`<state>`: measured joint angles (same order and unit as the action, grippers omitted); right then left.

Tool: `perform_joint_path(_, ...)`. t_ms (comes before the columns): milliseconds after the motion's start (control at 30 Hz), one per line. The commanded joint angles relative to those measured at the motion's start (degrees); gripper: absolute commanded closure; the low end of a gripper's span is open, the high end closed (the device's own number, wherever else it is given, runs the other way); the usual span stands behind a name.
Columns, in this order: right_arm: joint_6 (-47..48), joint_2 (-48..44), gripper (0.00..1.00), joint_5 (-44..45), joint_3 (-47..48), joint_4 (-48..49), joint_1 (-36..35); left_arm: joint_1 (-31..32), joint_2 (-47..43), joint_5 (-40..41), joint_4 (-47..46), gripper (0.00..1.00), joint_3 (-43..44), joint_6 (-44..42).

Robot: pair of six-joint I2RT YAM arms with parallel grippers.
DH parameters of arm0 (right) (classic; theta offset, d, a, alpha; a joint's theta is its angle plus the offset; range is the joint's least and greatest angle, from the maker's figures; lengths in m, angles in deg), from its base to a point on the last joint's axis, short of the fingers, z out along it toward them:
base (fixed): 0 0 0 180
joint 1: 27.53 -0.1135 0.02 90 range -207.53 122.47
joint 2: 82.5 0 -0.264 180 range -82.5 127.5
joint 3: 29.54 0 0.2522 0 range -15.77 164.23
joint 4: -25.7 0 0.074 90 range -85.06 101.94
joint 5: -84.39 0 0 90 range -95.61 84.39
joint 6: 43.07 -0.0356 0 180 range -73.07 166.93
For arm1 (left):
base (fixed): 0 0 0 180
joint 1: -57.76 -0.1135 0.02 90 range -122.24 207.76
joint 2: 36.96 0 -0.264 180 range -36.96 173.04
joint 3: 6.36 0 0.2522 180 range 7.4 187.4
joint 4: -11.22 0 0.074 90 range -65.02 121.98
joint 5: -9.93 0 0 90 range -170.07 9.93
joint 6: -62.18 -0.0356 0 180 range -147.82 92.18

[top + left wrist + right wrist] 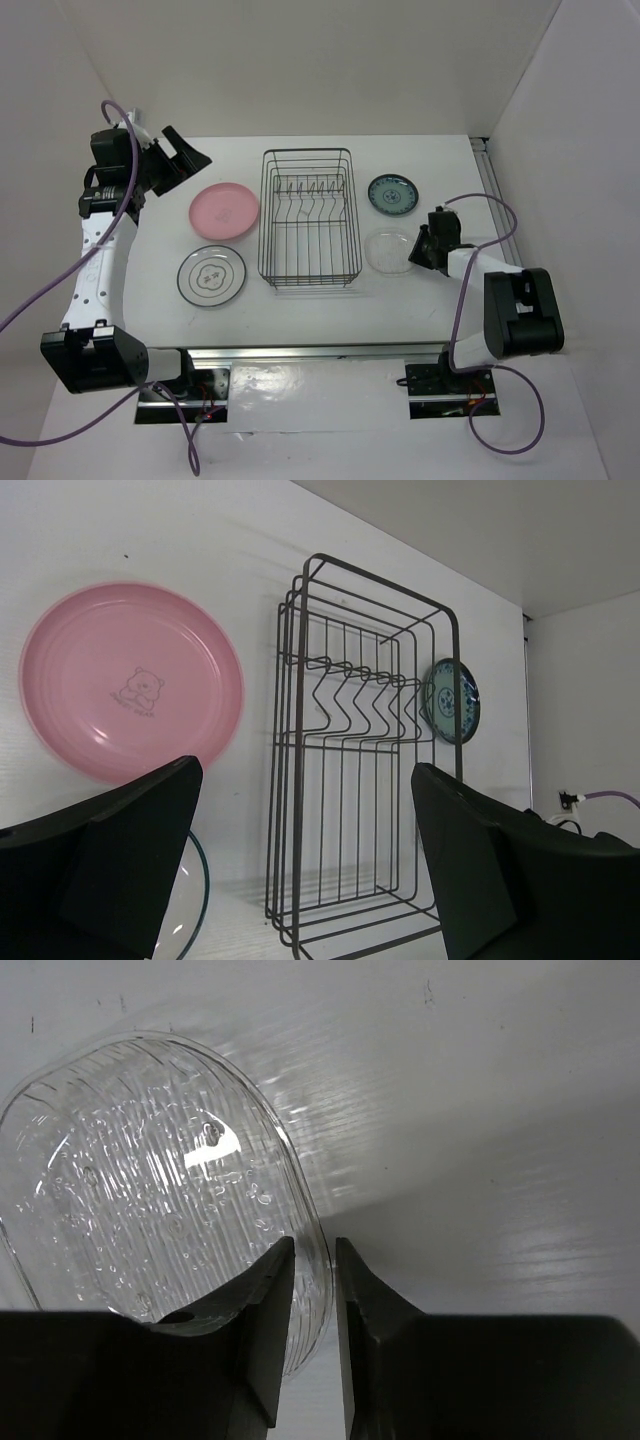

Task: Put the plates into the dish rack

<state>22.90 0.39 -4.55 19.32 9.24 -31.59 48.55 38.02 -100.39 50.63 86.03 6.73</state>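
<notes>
Glass is where the action is: the clear glass plate [386, 250] lies on the white worktop [300, 310] just right of the dish rack [308, 218], and the right hand [315, 1250] is low at the plate's right edge. From the wrist camera, its two dark fingers [250, 1340] straddle the rim, one over the inside of the lip and one outside. They stand close together with only a slim gap between them. Whether they actually pinch the glass, I can't tell.

Over on the far left, the left hand [185, 155] hangs above the worktop's back corner, spread wide and holding nothing. Its camera looks across the pink plate [130, 680], which has a little bear printed in the middle, and on to the black wire rack.

That pink plate sits just left of the rack. The white plate [211, 275] with the dark rim lies nearer the arms, close to the pink one but apart from it. The teal plate [393, 194] rests beyond the glass one, beside the rack's far right corner. All four plates lie on the worktop outside the rack, whose upright prongs stand toward its far end.
</notes>
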Motion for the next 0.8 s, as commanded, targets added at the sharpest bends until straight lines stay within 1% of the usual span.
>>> perform_joint_path(0,0.21,1.57,0.71,2.01,0.50,-0.20,-0.87,-0.28,-0.71,-2.01,-2.27,0.00,0.99,-0.44)
perform_joint_path(33,0.21,1.57,0.71,2.63,0.50,-0.81,-0.87,-0.28,-0.71,-2.01,-2.27,0.00,1.00,-0.44)
perform_joint_path(100,0.21,1.57,0.81,3.33,1.03,-0.82,-0.87,-0.28,-0.71,-2.01,-2.27,0.00,1.00,-0.44)
perform_joint_path(133,0.21,1.57,0.81,4.12,1.03,-1.43,-0.87,-0.80,-0.71,-2.01,-2.27,0.00,1.00,-0.44)
perform_joint_path(167,-0.40,1.57,0.85,4.13,1.03,-2.04,-0.87,-0.81,-0.71,-2.01,-2.27,0.00,1.00,-0.44)
perform_joint_path(200,-0.40,1.57,0.95,4.91,1.03,-2.05,-0.87,-0.81,-0.71,-2.01,-2.27,0.00,1.00,-0.44)
perform_joint_path(233,-0.40,1.57,1.00,5.61,1.03,-2.05,-0.87,-0.81,-0.71,-2.01,-2.27,0.00,1.00,-0.44)
perform_joint_path(300,-1.27,0.00,1.00,6.76,1.56,-3.28,-0.87,-0.81,-0.71,-2.01,-2.27,0.00,1.00,-0.44)
perform_joint_path(433,-2.69,-2.91,1.00,11.93,3.31,-6.96,-1.48,-1.33,-0.19,-2.01,-2.27,0.00,0.47,-0.44)
perform_joint_path(500,-4.00,-4.40,1.00,14.40,5.32,-10.30,-2.01,-1.33,-0.19,-1.31,-2.27,0.00,0.47,-0.44)
perform_joint_path(667,-8.48,-8.53,1.00,24.15,9.99,-18.46,-3.06,-1.33,1.83,0.01,-1.74,0.00,0.47,-0.44)
perform_joint_path(767,-10.42,-11.52,1.00,29.68,14.55,-22.42,-4.90,-1.33,3.76,-1.74,-1.74,0.00,0.47,-0.97)
